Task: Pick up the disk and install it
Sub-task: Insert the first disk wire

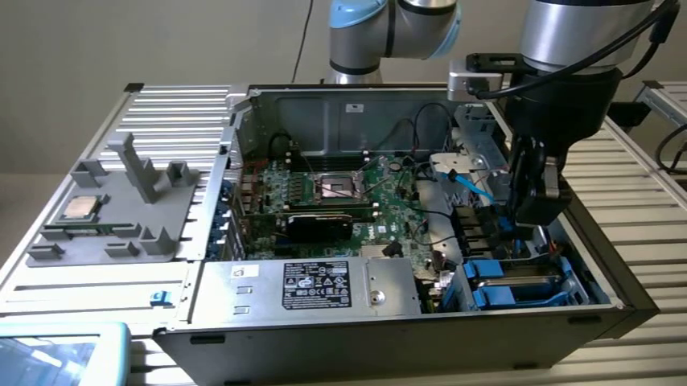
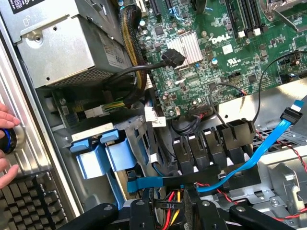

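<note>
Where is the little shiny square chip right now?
In the exterior view, the square silver chip sits on the grey plastic tray at the exterior view's left, outside the open computer case.

One open computer case (image 1: 376, 331) holds one green motherboard (image 1: 359, 201), one silver finned heatsink (image 2: 184, 48) and one silver box with a black label (image 1: 311, 285), set against the case's edge nearest the exterior view. One light-blue flat cable (image 2: 259, 153) crosses four black clips (image 2: 213, 143) in a row. Two blue plastic tabs (image 2: 98, 155) sit side by side. One grey fixture (image 1: 118, 221) carries one square silver chip (image 1: 80, 207). One robot arm (image 1: 569, 32), one gripper (image 1: 536, 205), one person's hand (image 2: 5, 119), one blue-ringed knob (image 2: 8, 139)
</note>
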Tool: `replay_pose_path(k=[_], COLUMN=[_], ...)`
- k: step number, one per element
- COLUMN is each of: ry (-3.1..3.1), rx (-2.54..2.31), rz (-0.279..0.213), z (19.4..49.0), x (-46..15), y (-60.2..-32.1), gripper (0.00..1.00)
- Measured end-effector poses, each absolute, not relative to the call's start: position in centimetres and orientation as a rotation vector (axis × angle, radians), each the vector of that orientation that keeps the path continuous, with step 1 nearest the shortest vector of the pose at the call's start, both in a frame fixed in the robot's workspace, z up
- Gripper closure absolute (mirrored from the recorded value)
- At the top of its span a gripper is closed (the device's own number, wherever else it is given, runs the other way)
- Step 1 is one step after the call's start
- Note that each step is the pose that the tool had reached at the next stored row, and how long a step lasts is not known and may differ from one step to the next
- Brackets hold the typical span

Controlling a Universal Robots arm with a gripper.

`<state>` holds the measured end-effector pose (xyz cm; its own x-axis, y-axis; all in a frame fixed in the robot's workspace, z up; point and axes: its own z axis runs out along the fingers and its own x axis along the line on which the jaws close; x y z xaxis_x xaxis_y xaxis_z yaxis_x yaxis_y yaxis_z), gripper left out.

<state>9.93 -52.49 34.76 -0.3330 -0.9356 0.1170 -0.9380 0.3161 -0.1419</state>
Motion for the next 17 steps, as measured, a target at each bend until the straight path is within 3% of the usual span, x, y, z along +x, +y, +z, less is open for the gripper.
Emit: replay_pose_path(k=[3, 4, 17], ry=[-2.539, -2.54, -2.543], rx=[1.807, 1.808, 1.809], rz=[0.29, 0.292, 0.297], z=[34.9, 35.0, 39.7], x=[9.9, 9.9, 10.4], y=[-52.4, -52.4, -52.4], gripper=[0.63, 0.56, 0.56])
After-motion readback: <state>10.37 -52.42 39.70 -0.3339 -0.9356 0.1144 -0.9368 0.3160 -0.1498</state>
